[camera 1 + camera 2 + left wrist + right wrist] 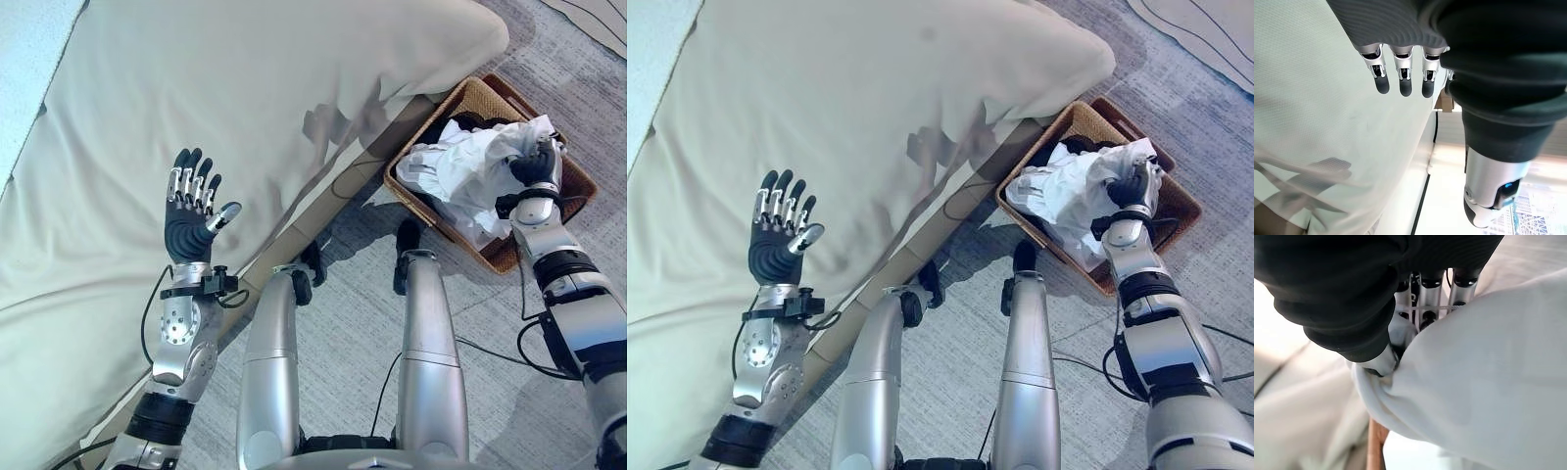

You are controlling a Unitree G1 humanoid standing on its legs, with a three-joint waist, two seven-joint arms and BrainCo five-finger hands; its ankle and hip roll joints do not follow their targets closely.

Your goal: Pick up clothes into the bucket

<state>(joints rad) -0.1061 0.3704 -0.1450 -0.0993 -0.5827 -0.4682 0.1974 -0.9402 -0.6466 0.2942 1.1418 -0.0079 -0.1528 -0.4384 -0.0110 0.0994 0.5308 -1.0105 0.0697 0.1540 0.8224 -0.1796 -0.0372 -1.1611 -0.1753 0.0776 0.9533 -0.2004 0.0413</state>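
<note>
1. Nearest the head camera in the left eye view, the left hand (pixel 188 217) stood raised over the cream bed cover (pixel 196 108), its back toward the camera, fingers straight and spread wide, holding nothing. To the robot's right, a brown wicker basket (pixel 436 125) sat on the grey carpet (pixel 353 294) just beside the bed's edge, with white clothes (pixel 460 166) heaped inside over something dark. The right hand (pixel 534 168) was pressed into that heap at the basket's far side.

2. From the right eye view, the same layout showed: the left hand (pixel 774 240) open above the bed, the right hand (pixel 1129 186) down in the white clothes (pixel 1063 191) within the basket (pixel 1087 119).

3. Seen from the left wrist view, the left hand's fingers (pixel 1403 78) hung straight and apart above the pale bed cover (pixel 1312 122), touching nothing.

4. Seen from the right wrist view, the right hand (pixel 1386 360) was curled around a fold of white cloth (pixel 1484 367), thumb and fingers pinching it, and a strip of the basket rim (pixel 1376 448) showed below.
</note>
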